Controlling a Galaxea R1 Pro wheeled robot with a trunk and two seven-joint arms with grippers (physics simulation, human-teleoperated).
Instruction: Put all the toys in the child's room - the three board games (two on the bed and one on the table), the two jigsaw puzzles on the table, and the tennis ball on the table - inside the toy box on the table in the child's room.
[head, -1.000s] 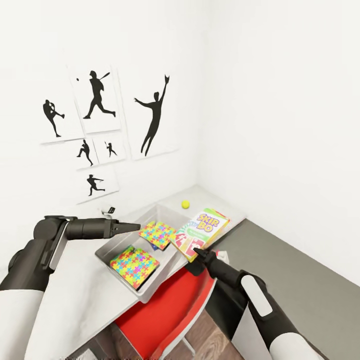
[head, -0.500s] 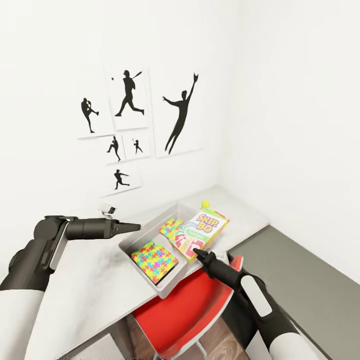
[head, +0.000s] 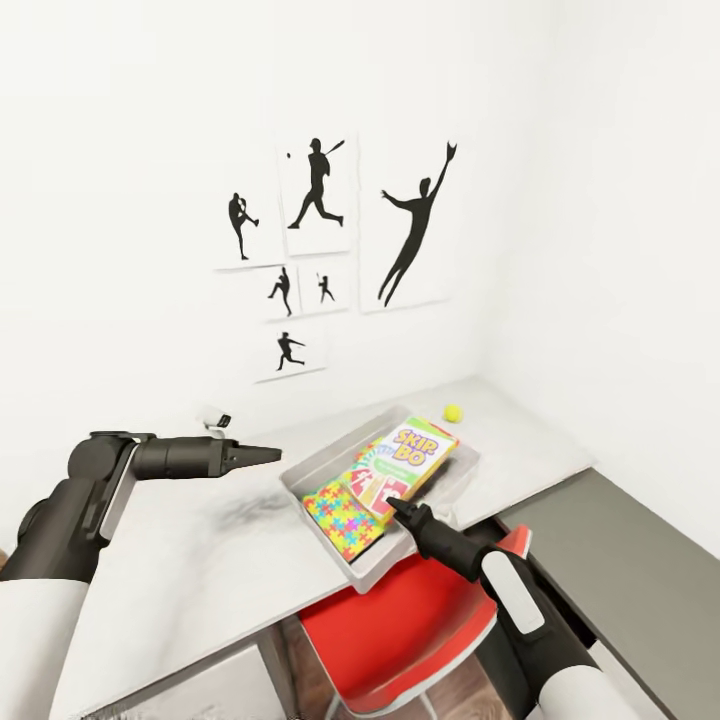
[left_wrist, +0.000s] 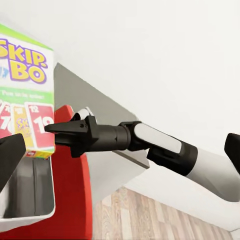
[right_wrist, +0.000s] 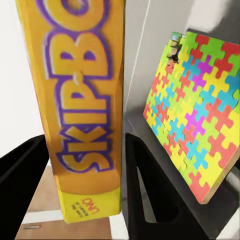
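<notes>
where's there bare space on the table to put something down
Free: the table left of the toy box, under the left claw, and the far corner around the tennis ball. Crowded: the box itself, with two jigsaw puzzles and the Skip-Bo game held by the right claw.

White arm shells, dark grey joints, tapered black tool (head: 398, 508) tips.
</notes>
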